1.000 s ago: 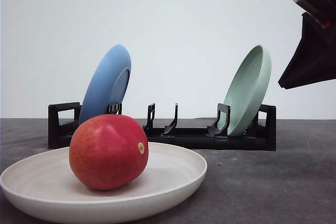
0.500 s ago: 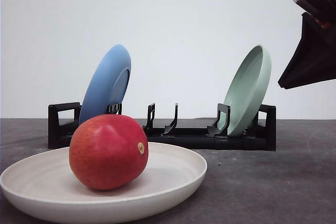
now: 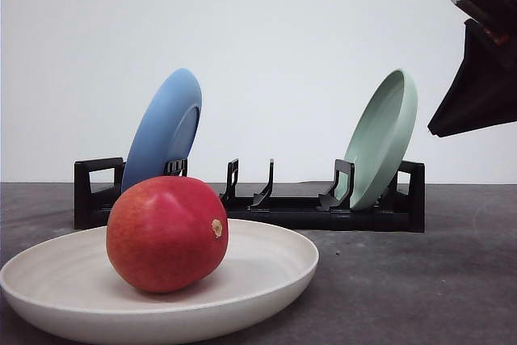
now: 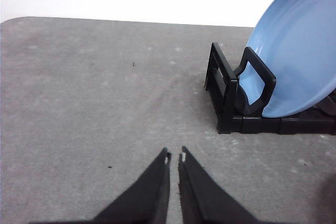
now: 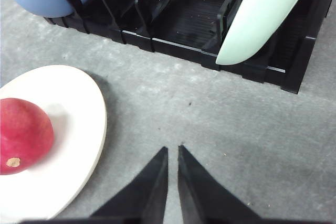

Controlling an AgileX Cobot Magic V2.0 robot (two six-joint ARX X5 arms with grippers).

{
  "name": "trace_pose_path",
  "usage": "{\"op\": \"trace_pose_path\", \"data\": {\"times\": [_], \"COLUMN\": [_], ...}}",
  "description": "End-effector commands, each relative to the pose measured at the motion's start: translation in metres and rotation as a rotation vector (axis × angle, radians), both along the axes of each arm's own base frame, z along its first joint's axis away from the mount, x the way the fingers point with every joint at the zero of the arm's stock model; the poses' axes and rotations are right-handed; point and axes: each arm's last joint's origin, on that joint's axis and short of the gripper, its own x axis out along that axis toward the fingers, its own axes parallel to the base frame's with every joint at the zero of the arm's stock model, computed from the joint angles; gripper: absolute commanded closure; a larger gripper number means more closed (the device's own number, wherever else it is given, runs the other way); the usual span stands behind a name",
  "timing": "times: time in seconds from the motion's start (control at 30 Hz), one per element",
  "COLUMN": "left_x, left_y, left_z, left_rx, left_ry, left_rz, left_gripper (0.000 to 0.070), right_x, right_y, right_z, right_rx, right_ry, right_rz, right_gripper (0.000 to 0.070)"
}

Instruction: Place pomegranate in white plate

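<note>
Though plated, pomegranate (image 5: pixel 23 135) beside right claw (image 5: pixel 172 153).

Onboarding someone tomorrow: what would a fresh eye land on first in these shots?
First the big red pomegranate sitting in the white plate at the near left of the table. Behind it, a black rack holds a blue plate on its left end and a pale green plate on its right, both leaning on edge. The right gripper hangs over bare table beside the white plate, jaws shut and empty.

Plain white wall (image 3: pixel 266 30) standing behind a dark grey, speckled tabletop (image 3: pixel 420 280); soft, even light falling, shadows staying faint.
</note>
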Motion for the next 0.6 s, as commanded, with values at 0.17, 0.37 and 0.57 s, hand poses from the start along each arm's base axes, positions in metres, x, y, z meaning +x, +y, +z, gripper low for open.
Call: {"op": "trace_pose_path", "data": {"times": [0.17,0.37,0.57], "left_x": [0.000,0.000,0.000], "left_y": [0.000,0.000,0.000], "left_z": [-0.004,-0.004,-0.004], "left_rx": [0.008,0.008,0.007], "left_ry": [0.012,0.012,0.012], "left_rz": [0.003,0.003,0.003], "left_gripper": [0.0689,0.0689,0.0689], "right_x": [0.001,-0.002,-0.018], "right_y": [0.001,-0.003,-0.018], "right_z": [0.001,0.005,0.001], "right_rx": [0.006,-0.100,-0.196], "right_ry": [-0.009,-0.111,-0.250], "right_rz": [0.002,0.026,-0.129], "right_gripper": [0.0671,0.0671,0.0671]}}
